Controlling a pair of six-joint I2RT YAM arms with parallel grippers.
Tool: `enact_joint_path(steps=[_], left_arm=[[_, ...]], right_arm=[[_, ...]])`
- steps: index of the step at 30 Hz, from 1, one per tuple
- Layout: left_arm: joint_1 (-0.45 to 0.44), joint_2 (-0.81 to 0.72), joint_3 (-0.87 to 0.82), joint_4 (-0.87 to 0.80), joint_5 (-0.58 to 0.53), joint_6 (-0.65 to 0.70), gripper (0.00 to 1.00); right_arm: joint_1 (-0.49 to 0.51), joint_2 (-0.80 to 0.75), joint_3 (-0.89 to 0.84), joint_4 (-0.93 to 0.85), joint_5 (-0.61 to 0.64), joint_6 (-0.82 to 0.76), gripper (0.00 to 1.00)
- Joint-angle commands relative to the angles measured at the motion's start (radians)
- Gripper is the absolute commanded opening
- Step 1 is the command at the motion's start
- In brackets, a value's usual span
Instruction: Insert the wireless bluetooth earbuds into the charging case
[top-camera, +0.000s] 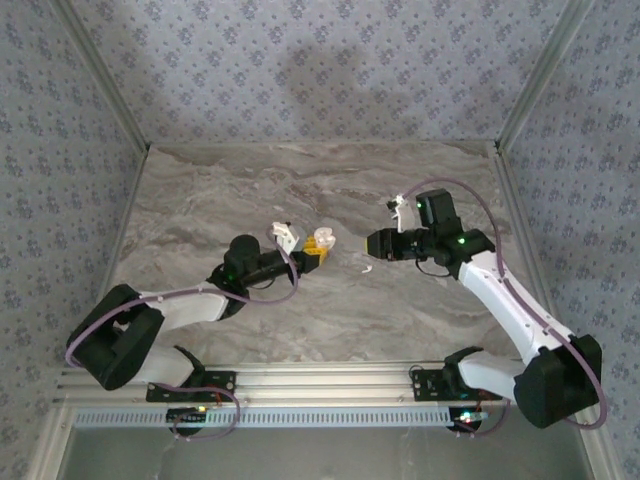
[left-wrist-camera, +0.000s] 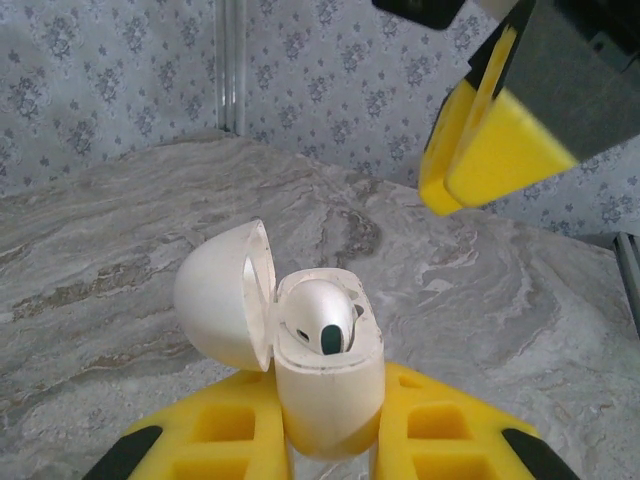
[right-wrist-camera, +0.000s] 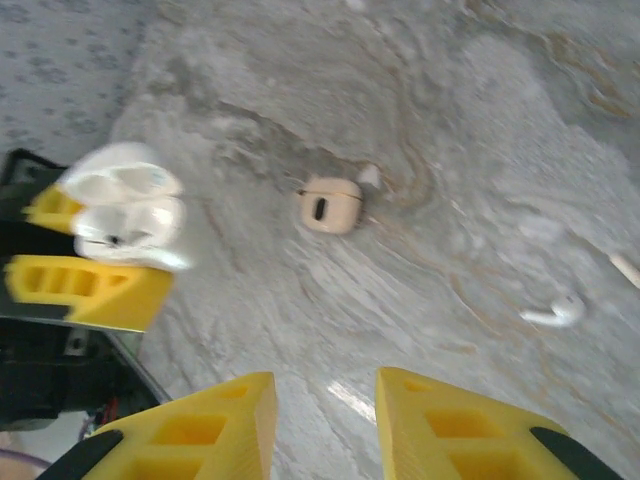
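My left gripper (left-wrist-camera: 335, 425) is shut on the cream charging case (left-wrist-camera: 330, 385), gripping its lower body between the yellow fingers (left-wrist-camera: 235, 425). The lid (left-wrist-camera: 225, 295) hangs open to the left. One white earbud (left-wrist-camera: 322, 318) with a dark spot sits in the case's hollow. From above, the case (top-camera: 322, 239) is at the tip of the left gripper (top-camera: 312, 255), mid-table. My right gripper (top-camera: 368, 243) hovers just right of it; its fingers (left-wrist-camera: 475, 150) show above the case. The right gripper (right-wrist-camera: 325, 385) is open with nothing between its jaws. A second earbud (right-wrist-camera: 552, 312) lies loose on the marble.
A small tan rounded piece with a dark slot (right-wrist-camera: 330, 205) lies on the marble table (top-camera: 300, 190), between the held case (right-wrist-camera: 125, 215) and the loose earbud. Patterned walls close in the back and both sides. A metal rail (top-camera: 300, 380) runs along the near edge.
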Motion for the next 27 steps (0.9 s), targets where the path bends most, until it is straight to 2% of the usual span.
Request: enact_joint_path(steps=[1, 20, 27], left_arm=[[0.010, -0.038, -0.009, 0.000, -0.009, -0.003, 0.12], [0.045, -0.094, -0.048, -0.049, -0.026, -0.003, 0.12], [0.051, -0.096, -0.050, -0.057, -0.029, -0.002, 0.12]], right_arm=[[-0.011, 0.043, 0.041, -0.134, 0.098, -0.005, 0.34], [-0.005, 0.322, 0.142, -0.298, 0.325, -0.034, 0.38], [0.032, 0.432, 0.183, -0.321, 0.322, -0.044, 0.40]])
